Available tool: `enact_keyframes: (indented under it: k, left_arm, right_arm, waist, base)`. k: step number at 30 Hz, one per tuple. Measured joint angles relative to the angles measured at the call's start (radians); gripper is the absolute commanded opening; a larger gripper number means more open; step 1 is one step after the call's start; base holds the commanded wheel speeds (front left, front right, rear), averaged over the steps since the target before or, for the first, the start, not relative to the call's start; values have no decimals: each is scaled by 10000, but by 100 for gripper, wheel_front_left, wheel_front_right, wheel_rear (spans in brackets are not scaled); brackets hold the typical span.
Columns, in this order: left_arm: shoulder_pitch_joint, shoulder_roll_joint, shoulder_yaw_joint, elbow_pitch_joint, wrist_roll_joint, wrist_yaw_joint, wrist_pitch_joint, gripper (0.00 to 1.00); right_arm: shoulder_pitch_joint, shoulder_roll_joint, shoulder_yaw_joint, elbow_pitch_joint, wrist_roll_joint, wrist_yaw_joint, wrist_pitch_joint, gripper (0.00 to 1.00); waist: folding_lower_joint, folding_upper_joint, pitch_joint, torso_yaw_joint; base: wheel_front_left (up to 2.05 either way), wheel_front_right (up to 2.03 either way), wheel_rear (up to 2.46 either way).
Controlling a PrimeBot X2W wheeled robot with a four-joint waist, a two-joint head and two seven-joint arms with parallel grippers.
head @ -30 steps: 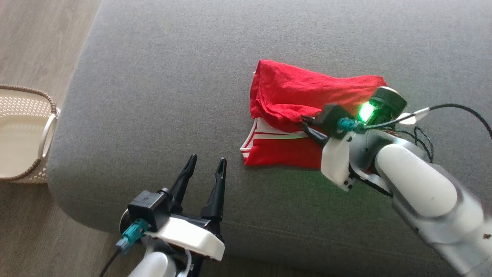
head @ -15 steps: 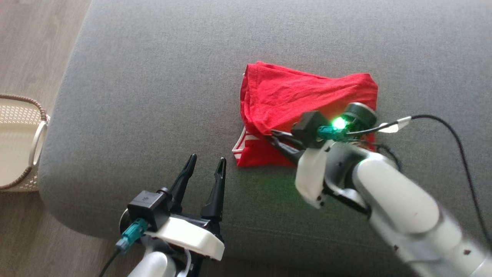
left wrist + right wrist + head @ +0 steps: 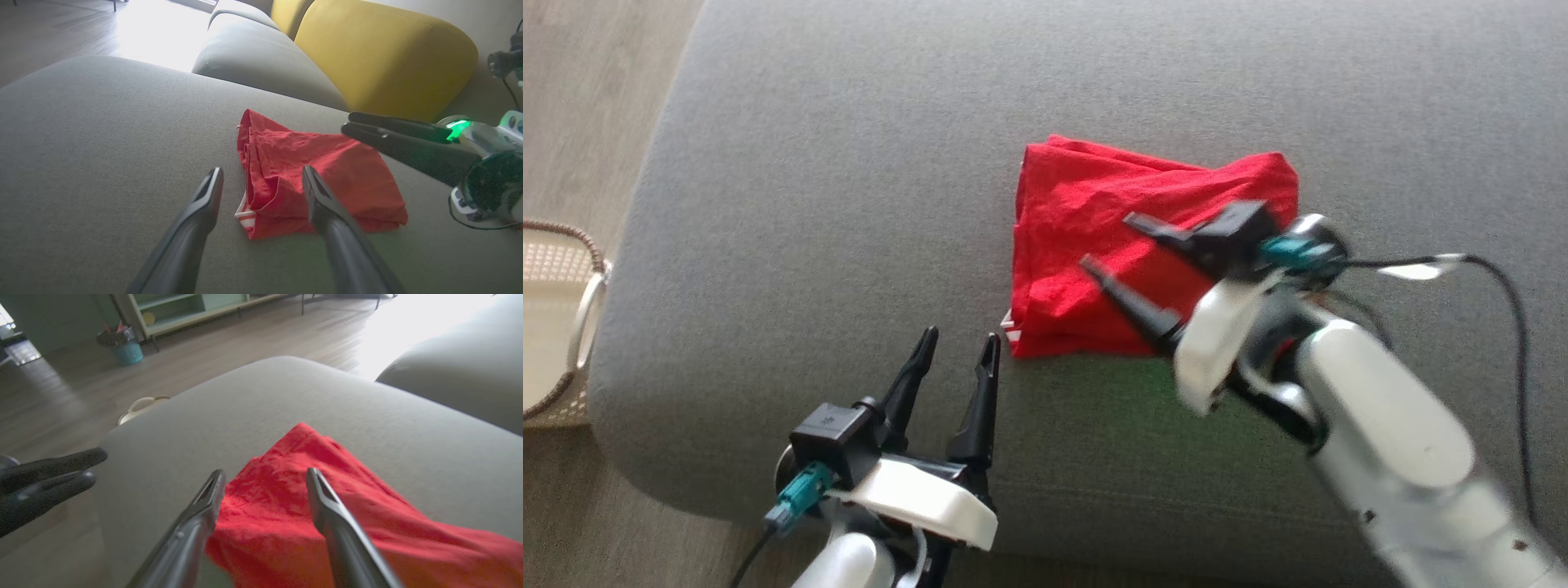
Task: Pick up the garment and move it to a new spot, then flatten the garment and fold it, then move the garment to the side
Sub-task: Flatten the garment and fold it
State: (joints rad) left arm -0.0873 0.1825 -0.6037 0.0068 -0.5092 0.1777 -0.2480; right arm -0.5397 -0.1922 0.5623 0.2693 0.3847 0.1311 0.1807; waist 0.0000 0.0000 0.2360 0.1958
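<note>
The folded red cloth garment (image 3: 1070,204) lies on the grey fabric sofa seat (image 3: 849,163). The right tool (image 3: 1109,241) hangs over it, wide and empty; the left tool (image 3: 962,336), also wide, sits nearby.

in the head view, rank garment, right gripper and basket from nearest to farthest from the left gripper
1. garment, just right of the left gripper
2. right gripper, over the garment
3. basket, far left on the floor
</note>
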Motion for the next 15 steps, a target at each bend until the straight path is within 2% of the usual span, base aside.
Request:
enact_keyframes:
  k: [1, 4, 5, 6, 15]
  left_arm:
    - [1, 0, 40, -8, 0, 84, 0, 100]
    - [5, 0, 138, -29, 0, 176, -2, 100]
    - [5, 0, 138, -29, 0, 176, -2, 100]
    - [9, 0, 330, -48, 2, 265, -2, 100]
    - [207, -36, 1214, -412, 90, 838, -13, 100]
  right_arm:
    - [68, 23, -704, -6, -205, 0, -219, 100]
    - [429, 138, -1850, -35, -673, 0, -633, 100]
    - [429, 138, -1850, -35, -673, 0, -633, 100]
    - [735, 322, -2472, -35, -1026, -2, -940, 100]
    - [1931, 995, -4128, -138, -1939, 0, -2614, 100]
  waist:
    - [0, 0, -42, -112]
    - [0, 0, -103, -322]
    - [0, 0, -103, -322]
    - [0, 0, -152, -470]
    - [0, 0, -556, -1073]
  base:
    - [0, 0, 0]
    - [0, 0, 0]
    - [0, 0, 0]
    - [0, 0, 0]
    - [0, 0, 0]
